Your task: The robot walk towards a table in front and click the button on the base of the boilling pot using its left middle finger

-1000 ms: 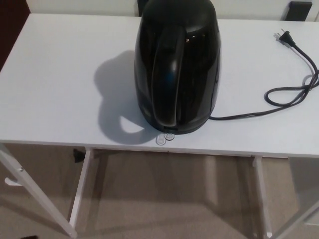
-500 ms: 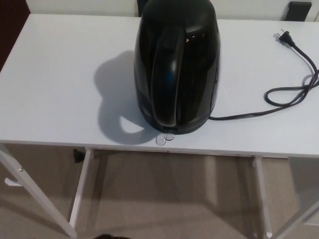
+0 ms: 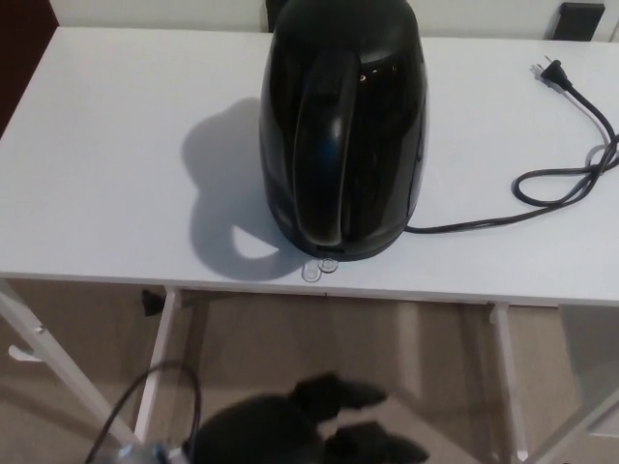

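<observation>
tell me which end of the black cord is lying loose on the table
The plug end, at the far right of the white table, lies free with its prongs bare. The other end runs under the black kettle.

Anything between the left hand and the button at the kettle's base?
In the head view, only the table edge and floor separate the left hand from the button.

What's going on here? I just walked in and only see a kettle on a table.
The robot's left hand is low in the head view, fingers apart, below the white table's near edge and touching nothing. The black kettle stands upright near that edge, its clear switch facing the robot, not yet pressed. Its cord lies unplugged on the table.
</observation>
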